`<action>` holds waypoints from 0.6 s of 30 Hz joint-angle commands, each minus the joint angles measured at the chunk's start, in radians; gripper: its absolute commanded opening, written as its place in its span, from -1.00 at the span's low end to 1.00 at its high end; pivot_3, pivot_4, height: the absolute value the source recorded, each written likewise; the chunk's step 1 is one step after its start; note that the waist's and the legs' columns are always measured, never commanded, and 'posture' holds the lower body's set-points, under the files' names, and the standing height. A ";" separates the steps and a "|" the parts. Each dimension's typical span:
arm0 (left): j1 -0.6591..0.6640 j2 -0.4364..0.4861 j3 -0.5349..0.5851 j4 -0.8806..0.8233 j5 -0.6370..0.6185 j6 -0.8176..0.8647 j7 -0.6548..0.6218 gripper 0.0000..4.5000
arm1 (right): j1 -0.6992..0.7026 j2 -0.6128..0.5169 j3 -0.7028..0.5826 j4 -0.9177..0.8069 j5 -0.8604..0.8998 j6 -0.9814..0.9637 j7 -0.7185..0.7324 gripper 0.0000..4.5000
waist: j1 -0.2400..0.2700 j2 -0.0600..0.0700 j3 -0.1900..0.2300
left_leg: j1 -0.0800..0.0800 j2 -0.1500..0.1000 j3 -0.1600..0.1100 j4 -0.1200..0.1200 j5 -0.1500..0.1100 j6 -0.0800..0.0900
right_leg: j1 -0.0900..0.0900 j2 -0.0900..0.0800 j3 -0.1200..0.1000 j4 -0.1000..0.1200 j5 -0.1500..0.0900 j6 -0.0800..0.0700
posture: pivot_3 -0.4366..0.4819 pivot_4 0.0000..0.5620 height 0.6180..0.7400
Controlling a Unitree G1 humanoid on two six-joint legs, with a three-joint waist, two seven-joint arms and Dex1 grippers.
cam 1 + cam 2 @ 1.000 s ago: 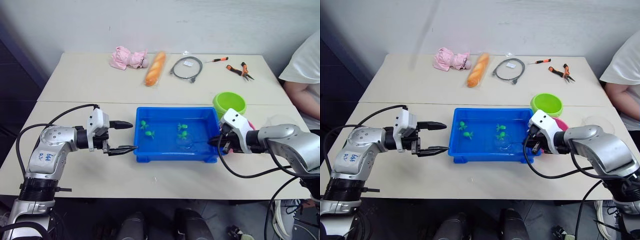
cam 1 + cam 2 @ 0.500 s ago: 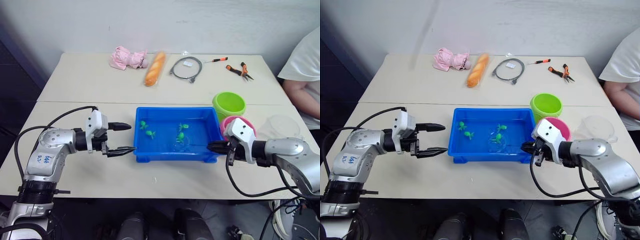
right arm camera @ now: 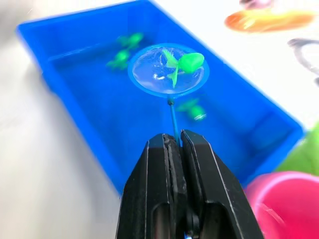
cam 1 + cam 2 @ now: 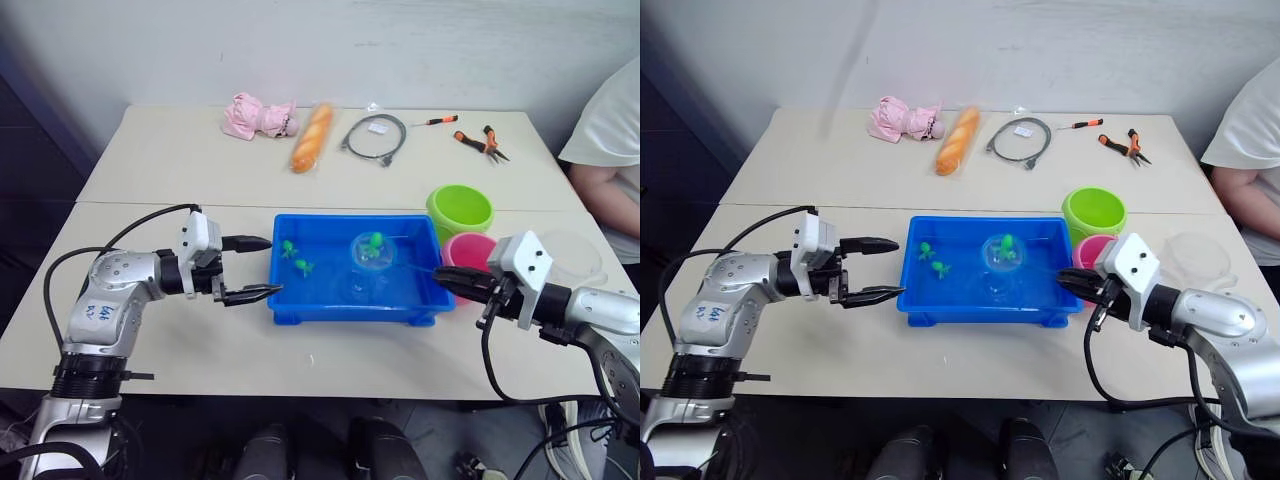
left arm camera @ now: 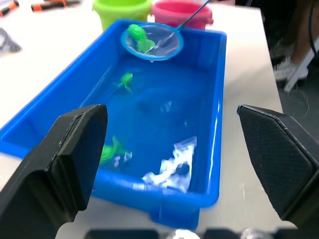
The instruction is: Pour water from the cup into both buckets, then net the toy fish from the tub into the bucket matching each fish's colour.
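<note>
Two grippers are at the two ends of the tub (image 4: 330, 312). The right gripper (image 3: 175, 144) has its fingers pressed together on the thin handle of the net (image 3: 168, 70), at the right end of the tub. The handle goes from the fingertips over the tub's right rim, and the hoop is lifted above the water, over the back middle part of the tub. One green toy fish (image 3: 185, 63) lies in the mesh. The left gripper (image 4: 249, 269) is wide open and holds nothing; its fingertips are just beside the left wall of the tub, with no clear contact. Three more green fish are in the water: two (image 4: 295, 257) near the back left part and one (image 3: 193, 109) under the net's handle. The green bucket (image 4: 459, 209) and the pink bucket (image 4: 470, 251) stand on the surface just beside the tub's right end, the pink one nearer to the right gripper. The clear cup (image 4: 572, 255) stands to the right of the pink bucket.
</note>
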 commanded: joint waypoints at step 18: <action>-0.064 -0.116 -0.014 0.020 -0.017 0.069 0.146 0.98 | 0.035 0.026 -0.195 -0.040 0.041 -0.038 -0.063 -1.00 | 0.004 0.000 0.000 | 0.001 0.000 0.001 0.001 0.001 -0.001 | 0.001 0.001 0.001 0.000 0.000 0.000 | -0.05 -0.47 0.97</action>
